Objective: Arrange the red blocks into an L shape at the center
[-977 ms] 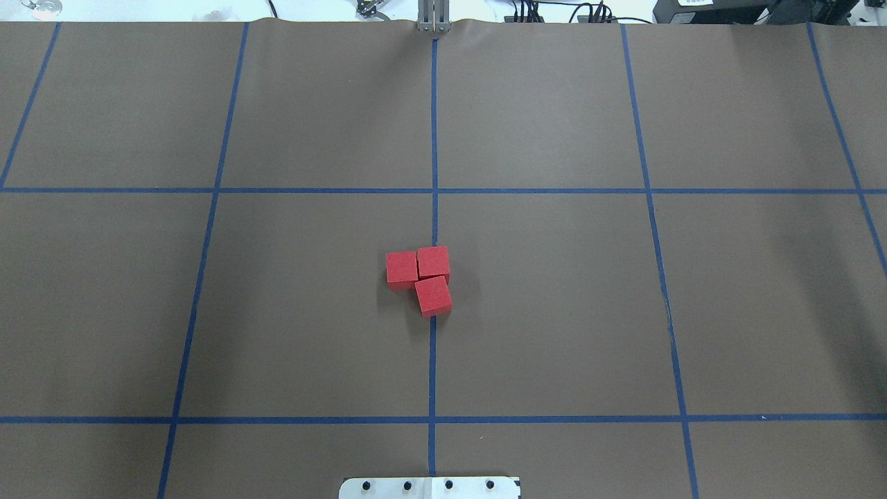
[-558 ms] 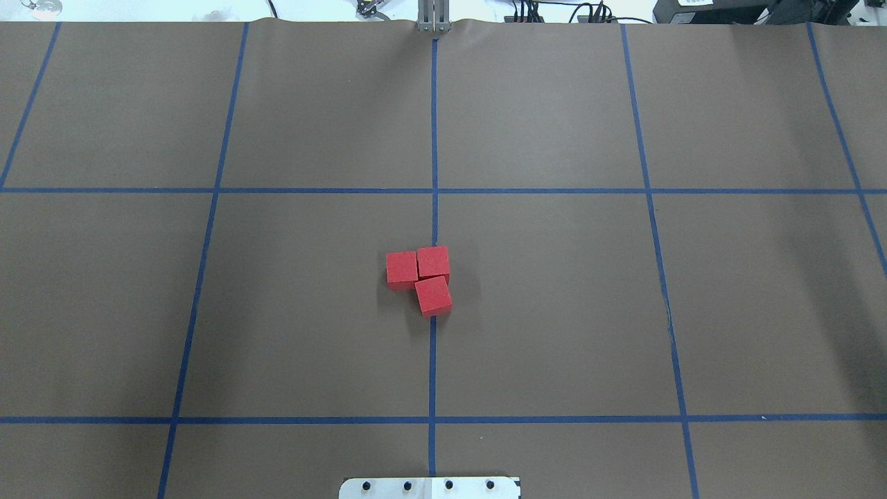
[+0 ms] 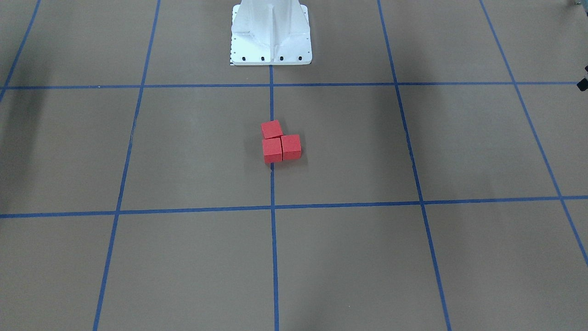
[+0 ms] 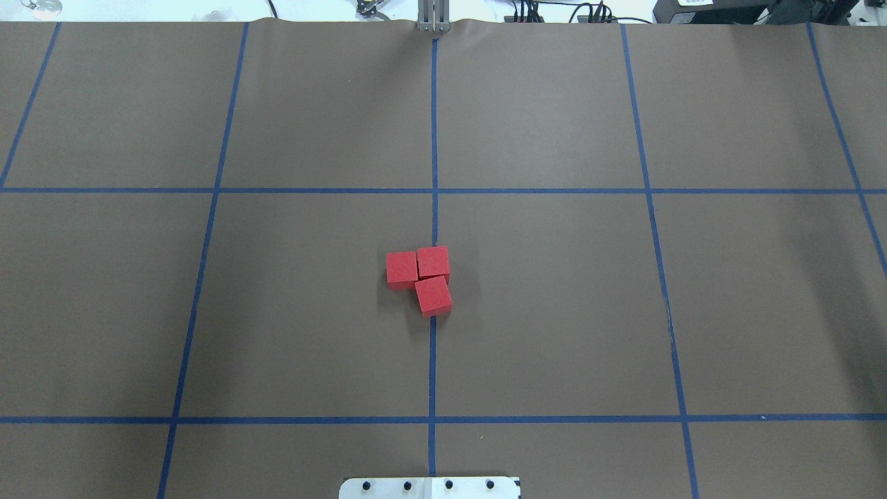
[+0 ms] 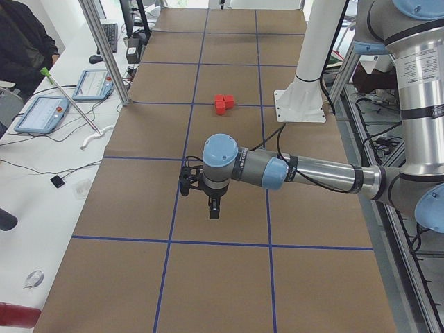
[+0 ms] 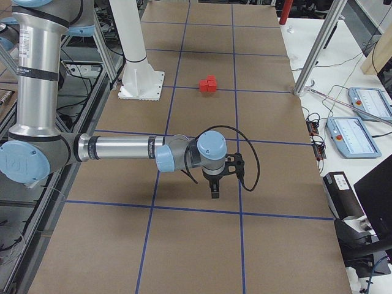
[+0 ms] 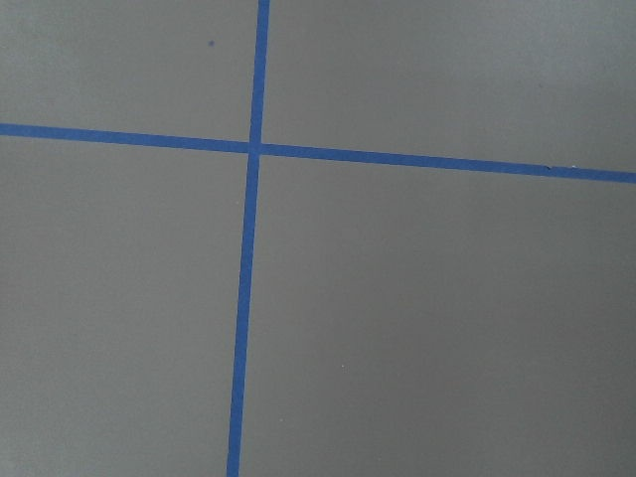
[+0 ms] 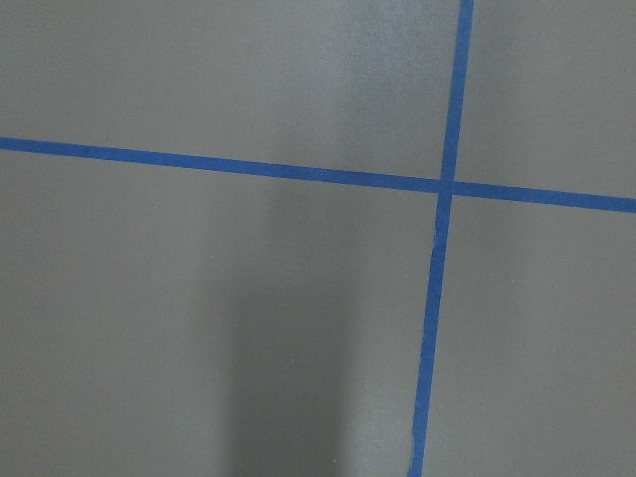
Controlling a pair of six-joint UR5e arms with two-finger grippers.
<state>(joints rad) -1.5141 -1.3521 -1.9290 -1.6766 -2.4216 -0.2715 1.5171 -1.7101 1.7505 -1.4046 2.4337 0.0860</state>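
Count: three blocks (image 4: 434,267), two arms.
Place: blocks touch in an L at the center (image 4: 485,277), on the tape line (image 4: 434,138), ahead of the base (image 4: 429,487).
Left arm (image 5: 312,173): forearm level, off to the base's side.
Right arm (image 6: 122,147): likewise, on the other side.
Left gripper (image 5: 214,210): points down; spread or pressed together, cannot tell.
Right gripper (image 6: 214,191): the same.

- A wide table covered in flat brown paper (image 4: 554,312), crossed by thin blue tape lines (image 4: 434,138) that form a grid of large squares.
- A white bench (image 5: 41,180) runs along one long side, holding two tablet-like control pendants (image 5: 43,114) and slim metal posts (image 5: 104,52).
- Soft, even indoor light leaves faint shadows on the paper.
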